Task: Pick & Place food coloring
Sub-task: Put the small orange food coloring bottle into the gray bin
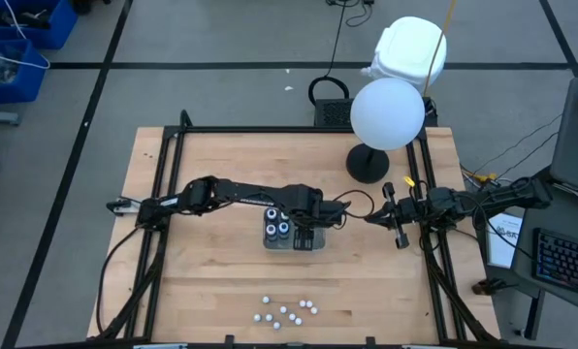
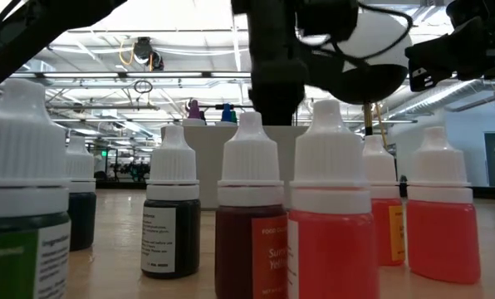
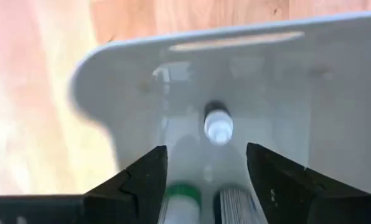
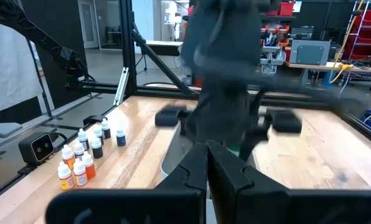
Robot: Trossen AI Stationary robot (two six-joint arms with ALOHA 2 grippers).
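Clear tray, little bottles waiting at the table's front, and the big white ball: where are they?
clear tray (image 1: 311,240): high view, its bare right part.
waiting bottles (image 1: 285,311): high view, middle of the cluster.
white ball (image 1: 387,113): high view, its top.

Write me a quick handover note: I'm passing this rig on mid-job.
Left pincer: open, directly above the clear tray mid-table.
Right pincer: shut, empty, waiting right of the tray.
Done: four food coloring bottles stand in the tray's left part.
Left: about ten bottles are grouped near the table's front edge; move them into the tray.
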